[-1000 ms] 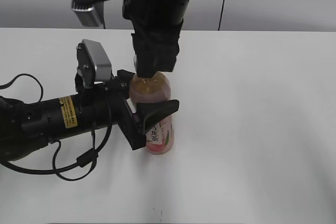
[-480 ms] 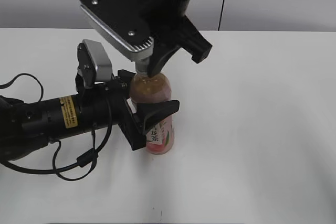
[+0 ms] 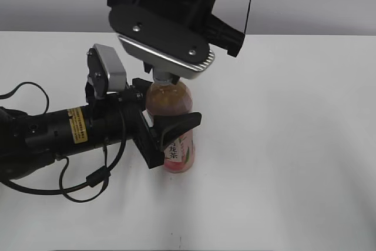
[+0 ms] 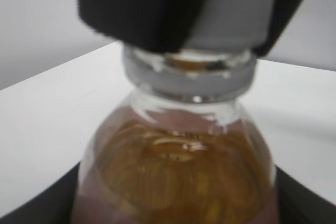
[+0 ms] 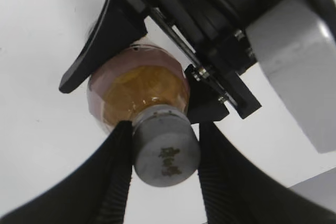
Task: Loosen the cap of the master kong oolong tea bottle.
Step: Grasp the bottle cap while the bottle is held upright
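Note:
The master kong oolong tea bottle (image 3: 169, 101) stands upright on the white table, with pale amber tea and a pink-and-white label. My left gripper (image 3: 174, 124) comes in from the left and is shut on the bottle's body. In the left wrist view the bottle's shoulder (image 4: 178, 171) fills the frame. My right gripper (image 5: 168, 167) comes down from above. Its two black ribbed fingers are shut on the white cap (image 5: 167, 153), which has a small grey mark on top. In the exterior view the cap shows just below the right wrist's silver camera plate (image 3: 167, 45).
The white table (image 3: 282, 145) stretches to the right and front of the bottle. The left arm's black body and cables (image 3: 53, 136) lie along the left side. A grey wall rises behind the table.
The right wrist has turned about the cap: its silver camera plate swung from the upper left round to the front of the bottle's neck. The bottle and left gripper have not moved.

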Motion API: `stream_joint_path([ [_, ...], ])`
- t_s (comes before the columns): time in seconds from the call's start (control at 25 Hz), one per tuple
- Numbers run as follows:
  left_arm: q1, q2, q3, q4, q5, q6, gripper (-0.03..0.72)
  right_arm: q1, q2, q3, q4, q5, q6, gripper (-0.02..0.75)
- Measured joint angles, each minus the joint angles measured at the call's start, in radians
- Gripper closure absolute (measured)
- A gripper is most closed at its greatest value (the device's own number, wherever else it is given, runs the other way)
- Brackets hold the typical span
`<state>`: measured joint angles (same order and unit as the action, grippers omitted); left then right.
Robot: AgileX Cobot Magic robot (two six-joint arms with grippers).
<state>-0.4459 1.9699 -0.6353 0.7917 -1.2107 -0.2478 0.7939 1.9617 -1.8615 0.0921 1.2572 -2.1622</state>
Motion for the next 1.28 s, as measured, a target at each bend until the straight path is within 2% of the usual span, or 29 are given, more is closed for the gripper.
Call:
stream_joint_path([
  [0.16,0.000,0.000,0.000,0.000,0.001,-0.001,0.244,0.001,0.000,0.000,-0.014,-0.001,-0.120,0.455],
  [0.44,0.000,0.000,-0.005,0.003,0.009,-0.012,0.244,0.004,0.000,0.000,-0.051,-0.004,-0.185,0.455],
  [1.28,-0.001,0.000,-0.008,0.013,0.018,-0.015,0.244,0.010,-0.010,0.010,-0.084,-0.007,-0.234,0.455],
])
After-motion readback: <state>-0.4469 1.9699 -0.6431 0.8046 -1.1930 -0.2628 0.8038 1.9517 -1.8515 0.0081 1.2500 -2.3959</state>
